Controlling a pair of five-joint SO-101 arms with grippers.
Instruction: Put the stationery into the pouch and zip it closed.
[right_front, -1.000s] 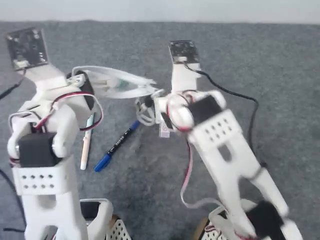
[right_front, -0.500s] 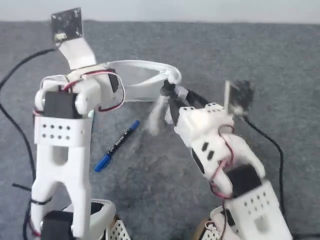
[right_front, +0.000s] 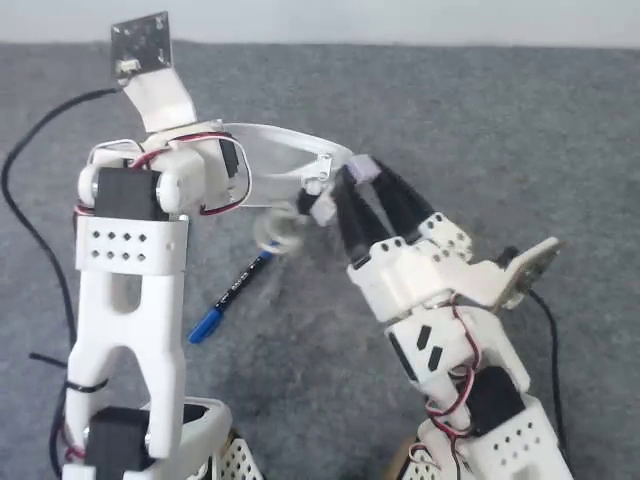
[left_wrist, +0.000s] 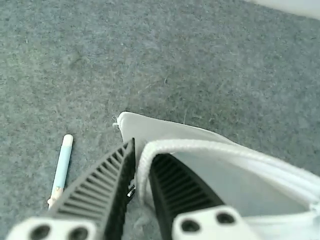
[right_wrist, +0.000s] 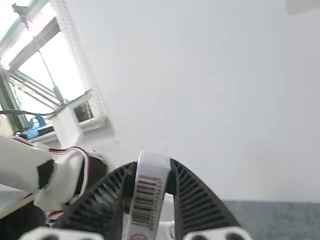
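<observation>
Since half a second ago my right arm has been rolling its wrist over, so my right gripper (right_front: 352, 185) is now pointing away from me, toward 11 o'clock. My left arm is keeping the pouch (right_front: 285, 160) almost where it was.

Nearest to me, the blue pen (right_front: 235, 285) is lying on the grey mat (right_front: 500, 120), its long axis running from 7 to 1 o'clock, and no gripper is touching it. Farther out, my right gripper is squeezing its fingers on a small white eraser (right_wrist: 145, 200) with a label sleeve. The pouch is hanging just beyond, at about 10 o'clock from those fingertips, with its long axis going from 9 to 3 o'clock and its zipper end almost touching them.

My left gripper (left_wrist: 141, 155) is clamping the pouch rim and seems to be holding it off the mat. A white pen (left_wrist: 61, 170) is lying on the mat, apart from the pouch corner.

I am judging that the eraser is needing only a short travel toward 10 o'clock, and that my right arm is the nearer one.
</observation>
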